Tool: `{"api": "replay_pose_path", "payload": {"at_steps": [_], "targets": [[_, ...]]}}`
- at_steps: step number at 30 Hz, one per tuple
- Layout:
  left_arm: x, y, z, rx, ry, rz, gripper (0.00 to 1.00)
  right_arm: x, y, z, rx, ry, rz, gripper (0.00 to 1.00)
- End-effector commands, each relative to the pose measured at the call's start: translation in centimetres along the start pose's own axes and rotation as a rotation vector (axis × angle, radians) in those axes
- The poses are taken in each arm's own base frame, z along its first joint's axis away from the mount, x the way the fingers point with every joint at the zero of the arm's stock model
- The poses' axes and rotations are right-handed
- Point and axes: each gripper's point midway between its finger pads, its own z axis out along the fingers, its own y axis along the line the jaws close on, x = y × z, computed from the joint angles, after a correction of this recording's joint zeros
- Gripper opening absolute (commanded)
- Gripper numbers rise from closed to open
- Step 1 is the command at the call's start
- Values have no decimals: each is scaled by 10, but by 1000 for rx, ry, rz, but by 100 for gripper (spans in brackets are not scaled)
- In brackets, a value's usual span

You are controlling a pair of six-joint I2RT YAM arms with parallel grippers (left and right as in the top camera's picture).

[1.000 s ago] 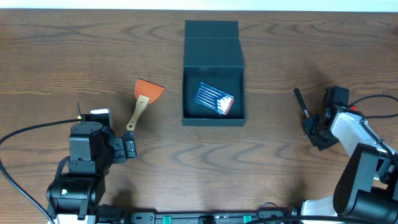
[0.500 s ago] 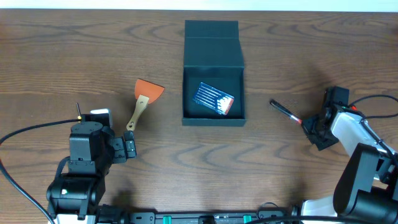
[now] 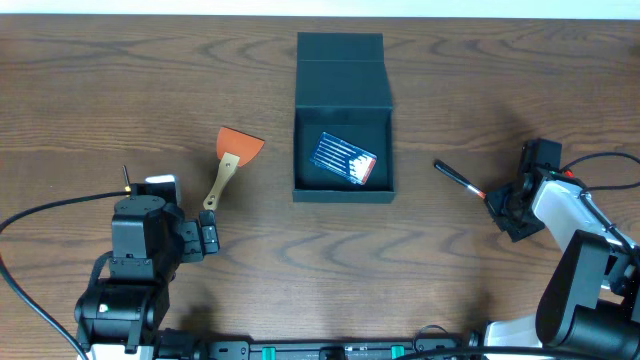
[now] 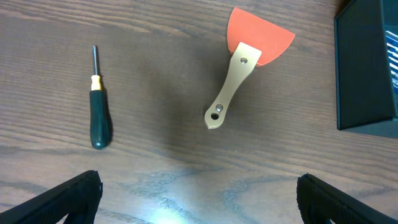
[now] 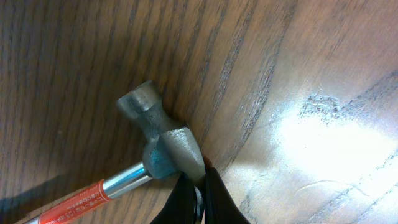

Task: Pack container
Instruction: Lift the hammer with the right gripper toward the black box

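The container point(image 3: 342, 75) is a dark teal-grey box at the table's middle back, its lid open, with a blue packet point(image 3: 344, 157) inside. Its edge shows in the left wrist view point(image 4: 367, 68). My right gripper point(image 3: 499, 203) is shut on the steel head of a small hammer point(image 5: 163, 142), right of the container. In the right wrist view the closed fingers point(image 5: 200, 190) pinch the head low over the table. The hammer's handle point(image 3: 455, 176) points left toward the container. My left gripper point(image 3: 206, 240) is open and empty at the front left, its fingers wide apart point(image 4: 199, 200).
An orange scraper with a wooden handle point(image 3: 232, 158) lies left of the container and also shows in the left wrist view point(image 4: 244, 62). A green-handled screwdriver point(image 4: 99, 106) lies left of the scraper, mostly hidden by the left arm from overhead.
The hammer in my right gripper swung from pointing to the back of the table to pointing left at the container. The left arm has not moved.
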Motion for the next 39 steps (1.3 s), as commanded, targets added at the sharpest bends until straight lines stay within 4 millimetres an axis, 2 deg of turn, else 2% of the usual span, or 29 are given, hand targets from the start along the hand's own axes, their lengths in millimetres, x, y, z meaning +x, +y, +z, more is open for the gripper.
{"api": "replay_pose_path", "payload": {"at_steps": [1, 17, 29, 39], "targets": [[-7, -1, -5, 1, -18, -5, 98, 16, -19, 17, 68, 60, 1, 1], [-7, -1, -5, 1, -19, -5, 99, 13, -17, 9, 72, 67, -46, 1], [-7, -1, -5, 1, -19, -5, 98, 1, -6, -6, 42, 32, -96, 1], [-7, -1, -5, 1, -19, -5, 99, -8, 14, -27, -11, -40, -168, 1]]}}
